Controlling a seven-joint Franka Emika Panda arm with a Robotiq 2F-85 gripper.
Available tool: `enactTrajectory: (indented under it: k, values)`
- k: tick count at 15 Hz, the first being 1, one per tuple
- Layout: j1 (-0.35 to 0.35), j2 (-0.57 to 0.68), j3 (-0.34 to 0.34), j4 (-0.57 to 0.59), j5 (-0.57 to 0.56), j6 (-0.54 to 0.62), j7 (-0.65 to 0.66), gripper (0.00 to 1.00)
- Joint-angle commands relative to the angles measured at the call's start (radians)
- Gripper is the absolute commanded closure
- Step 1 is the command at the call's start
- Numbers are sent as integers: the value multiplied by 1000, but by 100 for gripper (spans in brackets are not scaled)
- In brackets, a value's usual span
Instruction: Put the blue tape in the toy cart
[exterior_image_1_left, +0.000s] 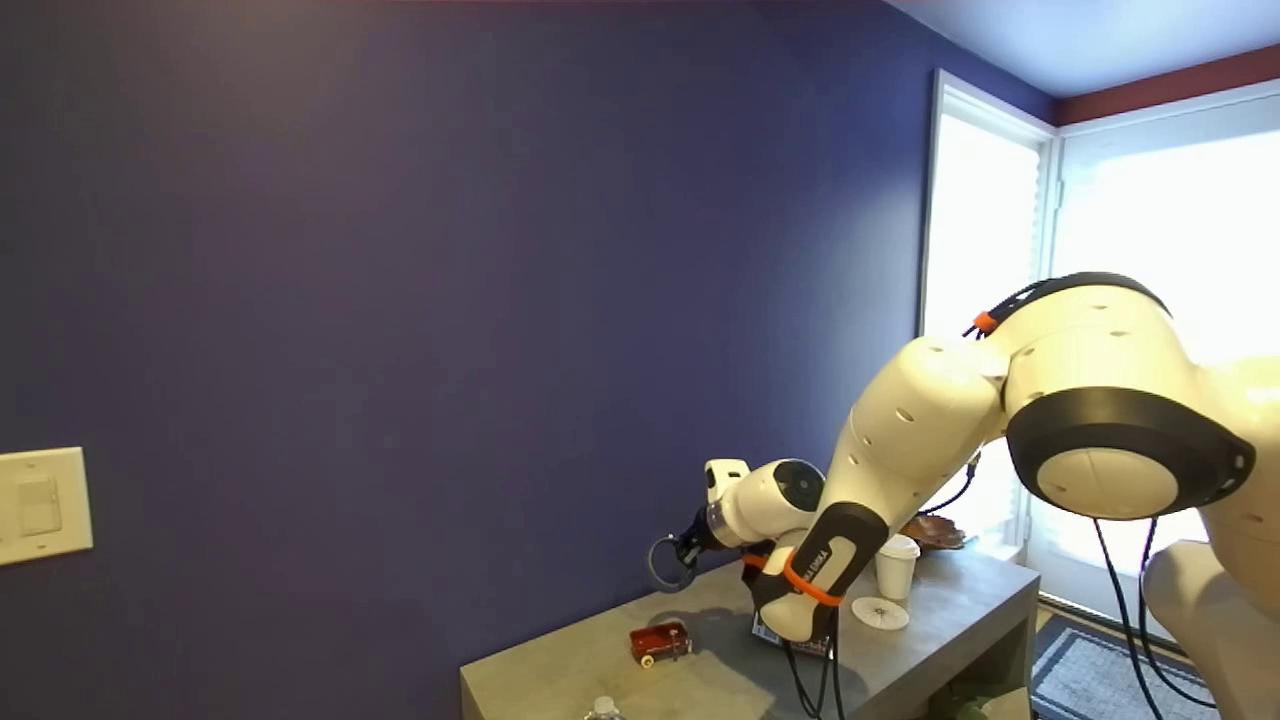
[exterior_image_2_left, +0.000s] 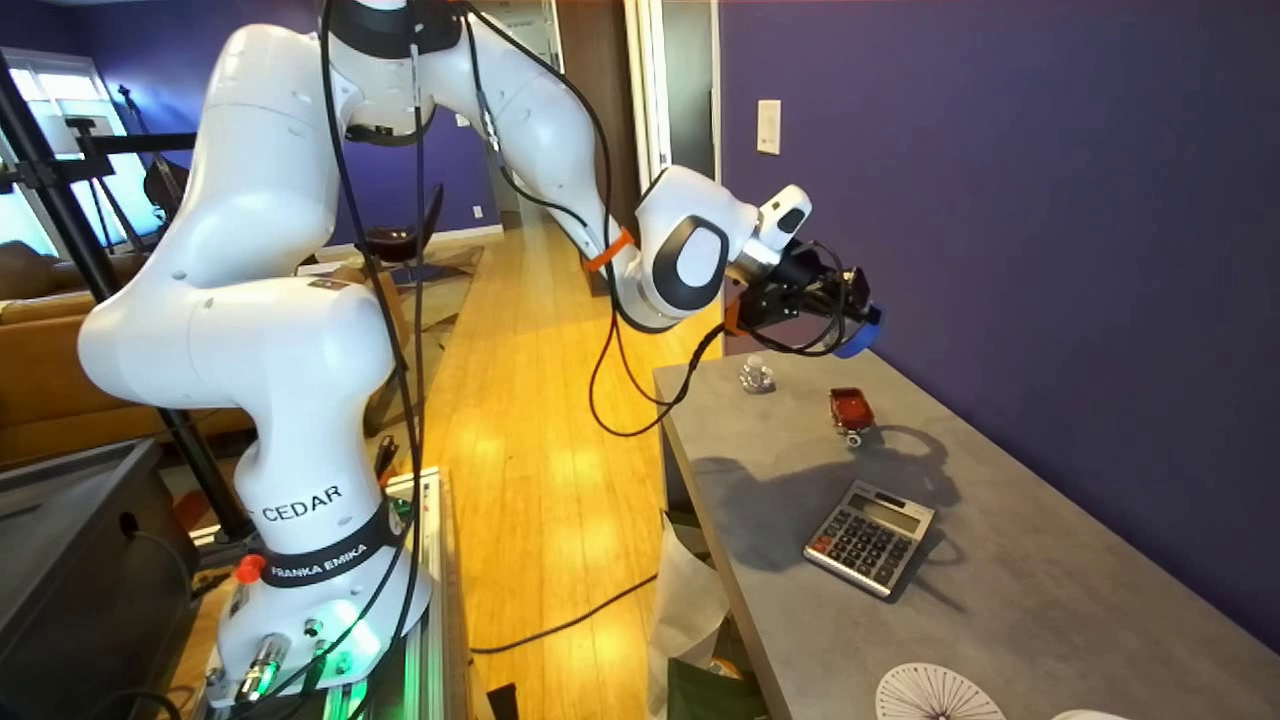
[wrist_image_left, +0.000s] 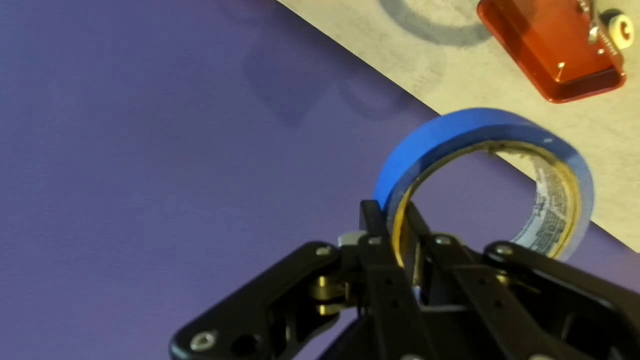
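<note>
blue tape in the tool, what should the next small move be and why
Probably lower the tool a little, without opening it, toward the toy cart. The tool is closed on one side of the blue tape, and in both exterior views the blue tape shows roughly above the toy cart, with a gap between, so going down seems sensible.

The room I am working in from afar looks like a home's living area: in an exterior view, a brown sofa (exterior_image_2_left: 40, 365), a dark chair (exterior_image_2_left: 392, 243), a patterned rug (exterior_image_2_left: 445, 310) and a glossy wooden floor (exterior_image_2_left: 540, 480); in both exterior views, purple walls (exterior_image_1_left: 480, 280); also a bordered mat (exterior_image_1_left: 1085, 670) near a bright glazed door (exterior_image_1_left: 1200, 220)
</note>
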Motion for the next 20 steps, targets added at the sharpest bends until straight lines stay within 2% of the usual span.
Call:
enactTrajectory:
  k: [1, 4, 7, 10, 16, 20]
  values:
    - [-14, -12, 27, 2, 54, 2, -59, 97]
    - [12, 68, -1, -5, 114, 72, -77, 97]
    - [4, 140, 20, -9, 196, 191, -98, 97]
    - [-24, 198, 78, -1, 302, 303, -119, 97]
    - [-153, 277, 235, 66, 457, 405, -161, 97]
    - [-239, 302, 328, 112, 523, 462, -222, 97]
